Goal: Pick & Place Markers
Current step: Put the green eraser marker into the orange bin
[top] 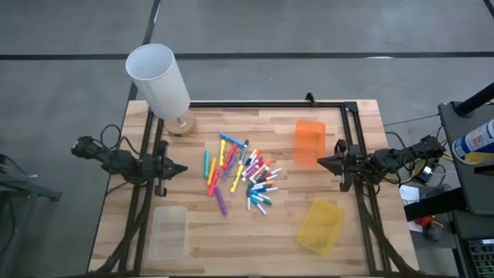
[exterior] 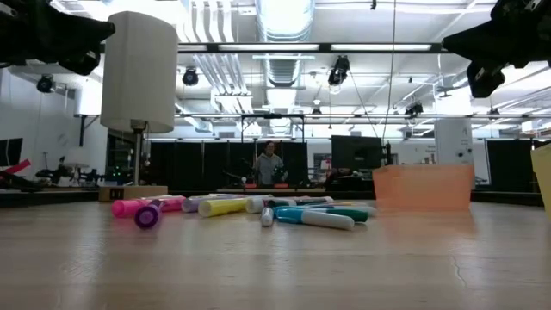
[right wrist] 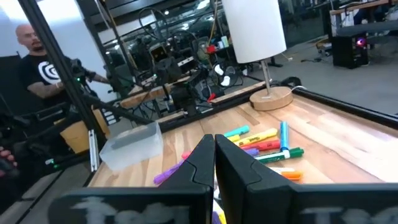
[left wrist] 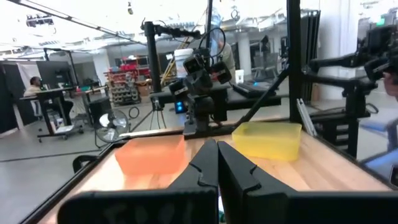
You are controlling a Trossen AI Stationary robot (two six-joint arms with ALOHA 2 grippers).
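Several markers [top: 241, 171] in yellow, pink, red, purple, blue, green and orange lie on their sides in a loose heap at the middle of the wooden table; they also show in the low view [exterior: 250, 207] and the right wrist view [right wrist: 264, 142]. My left gripper [top: 184, 168] hovers shut and level at the table's left side, pointing toward the heap, holding nothing. My right gripper [top: 320, 161] hovers shut and level at the right side, facing the heap, also holding nothing. In their wrist views both [left wrist: 217, 149] [right wrist: 214, 144] show fingers pressed together.
An orange bin [top: 309, 141] stands right of the heap, a yellow bin [top: 321, 225] at the near right, a clear bin [top: 169, 230] at the near left. A white lamp [top: 159, 79] on a round wooden base [top: 181, 124] stands at the far left. A person [right wrist: 28, 74] is beyond the table.
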